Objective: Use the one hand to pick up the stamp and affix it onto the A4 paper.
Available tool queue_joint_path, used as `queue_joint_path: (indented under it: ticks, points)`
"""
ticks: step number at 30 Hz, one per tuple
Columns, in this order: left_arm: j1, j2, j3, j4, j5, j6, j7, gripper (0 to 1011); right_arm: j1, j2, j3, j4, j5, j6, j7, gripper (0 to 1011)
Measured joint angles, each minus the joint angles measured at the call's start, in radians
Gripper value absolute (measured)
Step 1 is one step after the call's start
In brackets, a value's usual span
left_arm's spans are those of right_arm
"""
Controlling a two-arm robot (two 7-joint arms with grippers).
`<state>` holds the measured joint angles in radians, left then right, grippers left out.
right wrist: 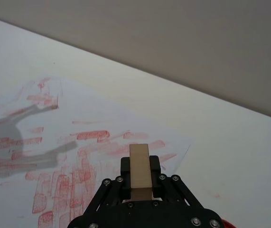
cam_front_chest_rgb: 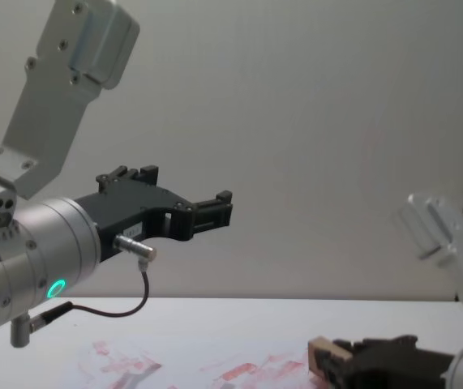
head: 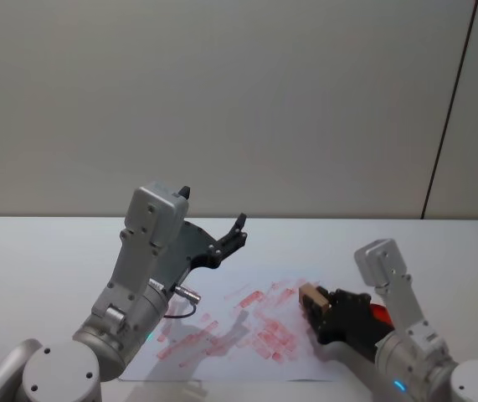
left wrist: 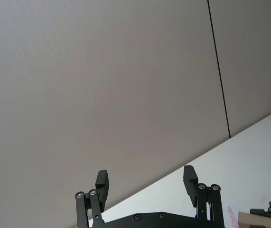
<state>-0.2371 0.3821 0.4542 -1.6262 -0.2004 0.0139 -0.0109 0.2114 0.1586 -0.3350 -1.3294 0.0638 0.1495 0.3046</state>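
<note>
Pale bench (head: pixel 38 251) carries the A4 paper (head: pixel 222 356), over whose right part the right pincer (right wrist: pixel 140 164) pinches the stamp (right wrist: pixel 140 173); pressed tilted, it would likely smear, while the left pincer (left wrist: pixel 146 175) hangs raised, spread.

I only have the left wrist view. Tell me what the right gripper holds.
Observer: The right gripper is shut on the stamp, a tan wooden block.
Operator: Place it against the paper.
Observer: The head view puts it low over the right part of the A4 paper, above red marks. I cannot tell if it touches.
Operator: Now give my left gripper's height.
Observer: The chest view shows the left gripper hanging well above the table.
</note>
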Motion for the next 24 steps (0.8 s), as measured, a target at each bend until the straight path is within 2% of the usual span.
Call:
queue_joint_path:
  ticks: [11, 24]
  points:
    - [0.000, 0.000, 0.000, 0.000, 0.000, 0.000, 0.000, 1002, -0.027, 0.032, 0.033, -0.084, 0.063, -0.033, -0.026, 216]
    - [0.000, 0.000, 0.000, 0.000, 0.000, 0.000, 0.000, 1002, -0.077, 0.090, 0.071, -0.154, 0.099, -0.010, -0.041, 216]
